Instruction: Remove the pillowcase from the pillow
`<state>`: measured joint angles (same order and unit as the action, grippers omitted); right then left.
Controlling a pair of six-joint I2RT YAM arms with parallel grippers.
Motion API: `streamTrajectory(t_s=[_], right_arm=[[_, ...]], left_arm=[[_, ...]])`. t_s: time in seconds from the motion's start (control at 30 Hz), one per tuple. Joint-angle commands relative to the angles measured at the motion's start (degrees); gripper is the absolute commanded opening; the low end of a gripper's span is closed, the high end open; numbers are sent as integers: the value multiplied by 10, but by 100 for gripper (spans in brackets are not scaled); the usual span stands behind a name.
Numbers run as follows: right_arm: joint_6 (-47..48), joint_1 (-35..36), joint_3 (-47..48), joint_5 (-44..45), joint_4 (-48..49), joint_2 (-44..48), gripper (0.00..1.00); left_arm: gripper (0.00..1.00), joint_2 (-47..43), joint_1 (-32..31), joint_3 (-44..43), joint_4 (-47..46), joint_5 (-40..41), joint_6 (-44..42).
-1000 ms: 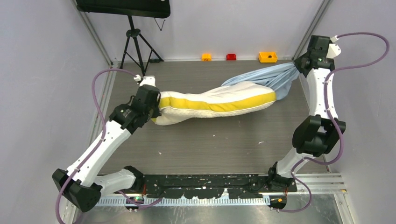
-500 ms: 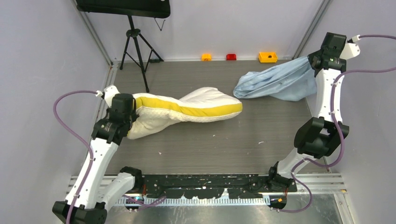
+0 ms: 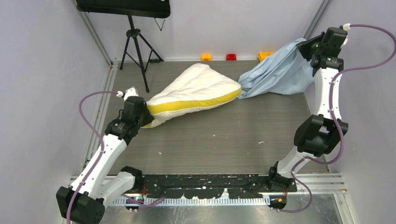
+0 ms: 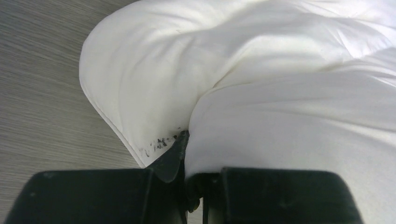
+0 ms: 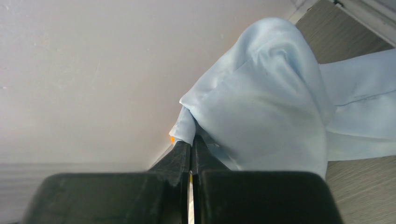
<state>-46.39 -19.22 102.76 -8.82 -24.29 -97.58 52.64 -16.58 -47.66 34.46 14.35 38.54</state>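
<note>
From above, we cannot tell whether the thin light-blue fabric pillowcase (image 3: 280, 77) overlaps the tip of the puffy white quilted pillow (image 3: 196, 86) or merely touches it, and the fabric hides part of an orange bin (image 3: 262, 55) at the back wall. In the wrist views the pillow runs off the top and right edges, the pillowcase off the right.

The left claw (image 3: 144, 113), held low on an outstretched arm, pinches the pillow (image 3: 198, 88), while the raised right claw (image 3: 304, 47) pinches the pillowcase (image 3: 275, 77).
</note>
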Motion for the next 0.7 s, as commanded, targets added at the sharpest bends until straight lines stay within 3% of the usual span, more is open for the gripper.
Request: streamTrajectory(t_s=[0.0,0.17,0.3,0.4,0.5,0.6,0.63,0.67], right_arm=[[-23,2,46,-37,42,10,0],[-40,3,43,-64,89,31,0],[-52,20,73,-128,92,15,0],[-26,69,97,-149,81,1,0],[17,126,121,-157,51,-15,0],[38,161,128,-185,38,-23,0],[46,169,127,-197,35,-20,4],[53,174,126,-198,23,-16,19]], left_arm=[[0,11,-10,-16,-13,39,2],[0,38,-17,-12,-38,-25,-11],[0,91,-109,-31,-56,3,-9],[0,133,-176,-55,-86,42,-31],[0,192,-190,-81,-126,-13,-58],[0,250,-208,-134,-104,-32,-99],[5,258,-219,-146,-93,-20,-114],[13,261,-230,-155,-88,-15,-129]])
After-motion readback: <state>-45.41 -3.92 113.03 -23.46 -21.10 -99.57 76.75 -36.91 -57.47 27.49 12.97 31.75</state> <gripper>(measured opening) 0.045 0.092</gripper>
